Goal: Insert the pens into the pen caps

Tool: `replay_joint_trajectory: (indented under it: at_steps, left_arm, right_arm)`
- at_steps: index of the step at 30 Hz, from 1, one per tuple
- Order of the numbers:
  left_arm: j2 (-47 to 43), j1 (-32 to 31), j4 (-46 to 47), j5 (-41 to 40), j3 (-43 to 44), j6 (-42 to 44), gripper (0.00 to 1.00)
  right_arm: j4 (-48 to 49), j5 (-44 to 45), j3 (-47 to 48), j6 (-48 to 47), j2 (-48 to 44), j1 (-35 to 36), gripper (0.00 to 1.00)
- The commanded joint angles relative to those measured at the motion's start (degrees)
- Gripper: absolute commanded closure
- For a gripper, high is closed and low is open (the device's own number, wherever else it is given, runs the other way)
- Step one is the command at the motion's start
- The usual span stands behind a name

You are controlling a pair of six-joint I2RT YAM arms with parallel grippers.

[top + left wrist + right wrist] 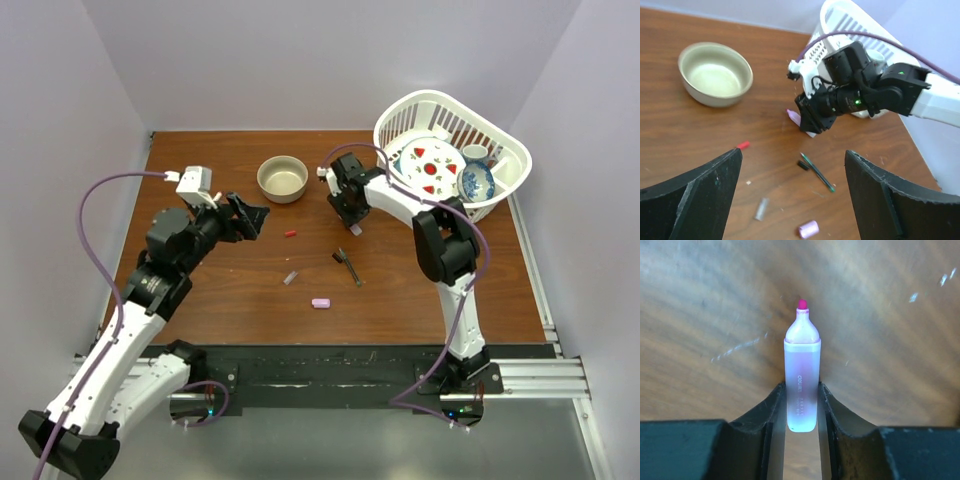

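My right gripper (pixel 802 388) is shut on the chunky pink marker (pixel 802 365). The marker's uncapped pink tip points away over the wood, and both fingers press its sides. From the left wrist view the marker (pixel 793 116) pokes out under the right gripper (pixel 812 122). My left gripper (pixel 794 152) is open and holds nothing, hovering above the table. Below it lie the red cap (pixel 743 145), grey cap (pixel 761 209), pink cap (pixel 809 229) and a dark pen (pixel 817 172) with a greenish tip. From above I see the pink cap (pixel 321 303), grey cap (pixel 290 277) and red cap (pixel 291 233).
A tan bowl (pixel 283 178) stands at the back centre. A white basket (pixel 398 125) holding dishes sits at the back right, just behind the right arm. A short black piece (pixel 803 165) lies beside the dark pen.
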Motion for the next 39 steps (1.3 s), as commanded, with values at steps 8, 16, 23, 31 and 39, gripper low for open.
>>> replay_joint_trajectory:
  at_steps: [8, 16, 23, 31, 39]
  left_arm:
    - [11.0, 0.3, 9.9, 9.1, -2.7, -13.6, 0.18]
    - [19.3, 0.2, 23.5, 18.0, -2.1, -17.8, 0.27]
    - [22.8, -0.5, 27.8, 21.0, -3.4, -19.6, 0.35]
    - [26.4, -1.2, 30.8, 25.2, -4.6, -21.1, 0.54]
    - [26.5, -1.1, 32.0, 34.2, -4.2, -21.8, 1.00]
  right_arm:
    - [17.8, -2.6, -22.8, 16.2, -29.5, 7.8, 0.91]
    - [23.9, -2.5, -30.6, 22.7, -42.3, 15.0, 0.91]
    - [27.4, 0.2, -30.2, 25.3, -44.2, 18.4, 0.91]
    - [29.2, 1.7, -28.0, 26.6, -42.9, 18.9, 0.91]
    - [27.7, -3.3, -27.9, 24.4, -43.2, 18.9, 0.63]
